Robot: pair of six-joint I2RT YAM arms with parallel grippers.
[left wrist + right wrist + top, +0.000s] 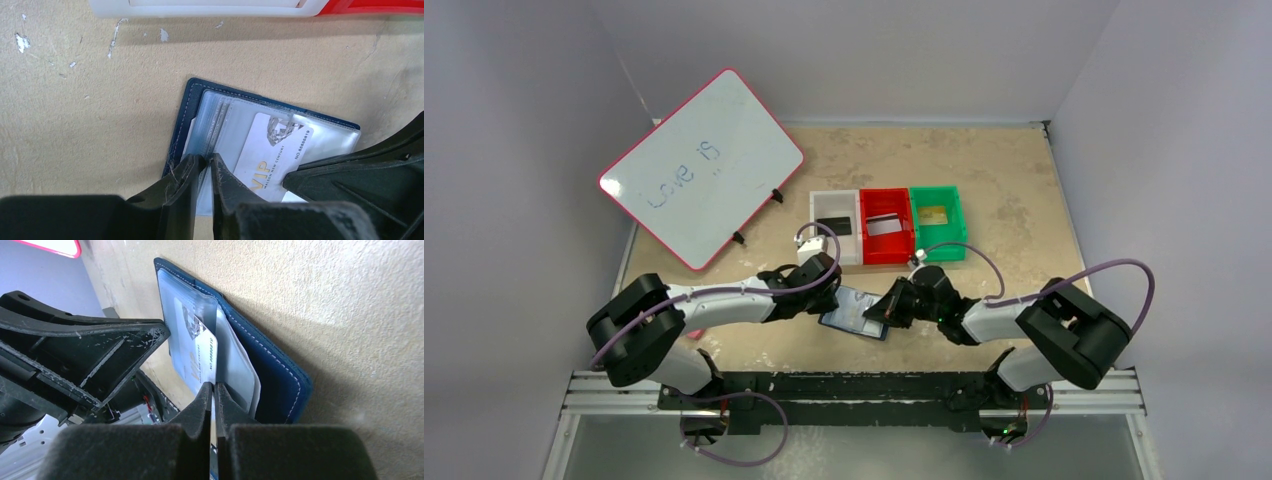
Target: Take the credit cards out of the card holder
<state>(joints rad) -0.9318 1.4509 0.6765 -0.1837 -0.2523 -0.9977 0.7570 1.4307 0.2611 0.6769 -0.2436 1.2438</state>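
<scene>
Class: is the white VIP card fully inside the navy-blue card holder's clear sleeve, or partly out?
Partly out: the white VIP card juts past the clear sleeve edge.

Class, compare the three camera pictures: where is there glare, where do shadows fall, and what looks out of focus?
Top view: even light, sharp; the red-framed whiteboard looks bright. Left wrist view: glare on the clear plastic sleeves of the navy-blue card holder; the near left gripper fingers are soft. Right wrist view: the holder casts a shadow on the beige table; the right gripper is blurred.
</scene>
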